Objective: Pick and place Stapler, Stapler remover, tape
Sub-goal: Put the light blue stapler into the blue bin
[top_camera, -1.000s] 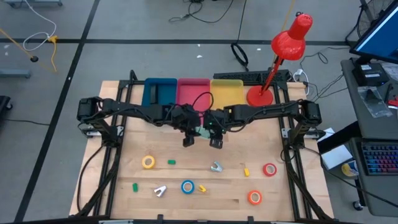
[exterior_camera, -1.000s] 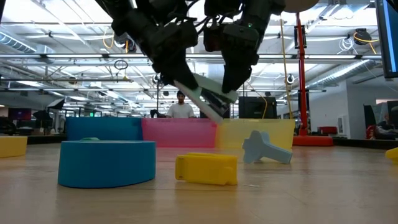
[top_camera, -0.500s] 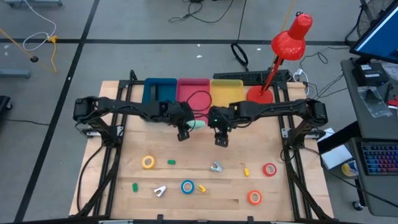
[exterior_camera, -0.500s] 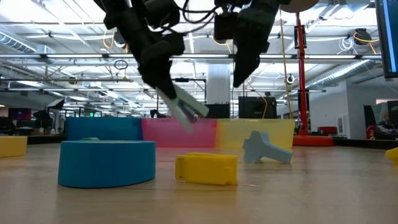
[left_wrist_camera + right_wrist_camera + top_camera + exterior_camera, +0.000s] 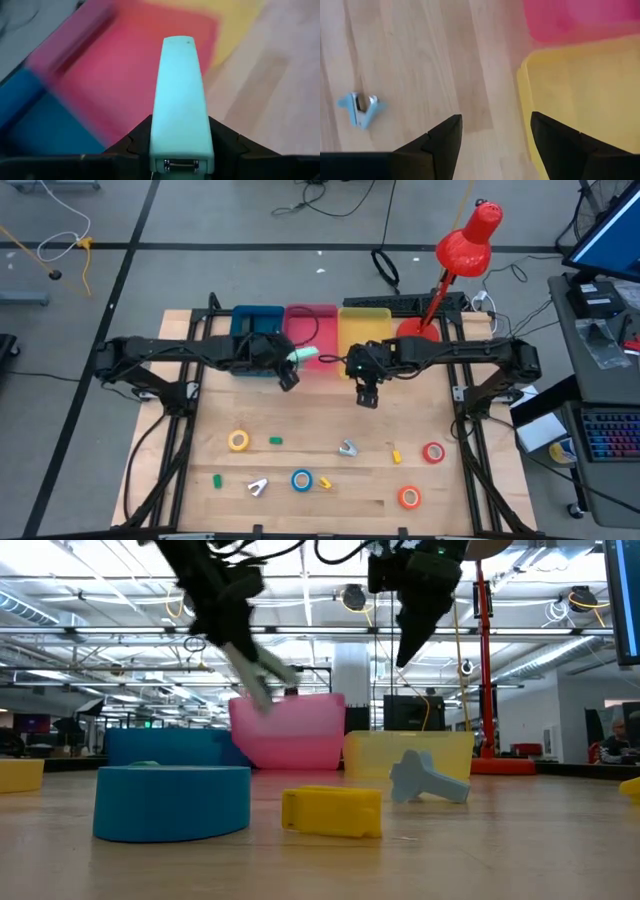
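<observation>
A pale green stapler (image 5: pixel 305 354) hangs over the pink bin (image 5: pixel 312 325) with my left gripper (image 5: pixel 290 370) shut on it; the left wrist view shows the stapler (image 5: pixel 180 100) sticking out ahead of the fingers. Up in the air in front of the yellow bin (image 5: pixel 365 325), my right gripper (image 5: pixel 366 395) stands open and empty. On the near part of the table lie tape rolls, yellow (image 5: pixel 238 441), blue (image 5: pixel 302 480) and red (image 5: pixel 433 452), and a blue-grey staple remover (image 5: pixel 347 448). My left gripper pinches the stapler's two long sides near its hinge end (image 5: pixel 155 150) between its two fingers (image 5: pixel 131 145). The fingers slant down toward the table's right and lie along the stapler. The stapler is lifted clear, its free end (image 5: pixel 178 42) pointing over the pink bin.
A blue bin (image 5: pixel 256 327) stands left of the pink one. A red desk lamp (image 5: pixel 455 270) rises at the far right. An orange tape roll (image 5: pixel 409 497), a white staple remover (image 5: pixel 258 486) and small green and yellow pieces lie near the front edge.
My right gripper has come off the stapler and risen toward the table's right. My left gripper has carried the stapler up and toward the far left, turning as it went, until the stapler is over the pink bin. The pink bin now looks tipped in the low view.
</observation>
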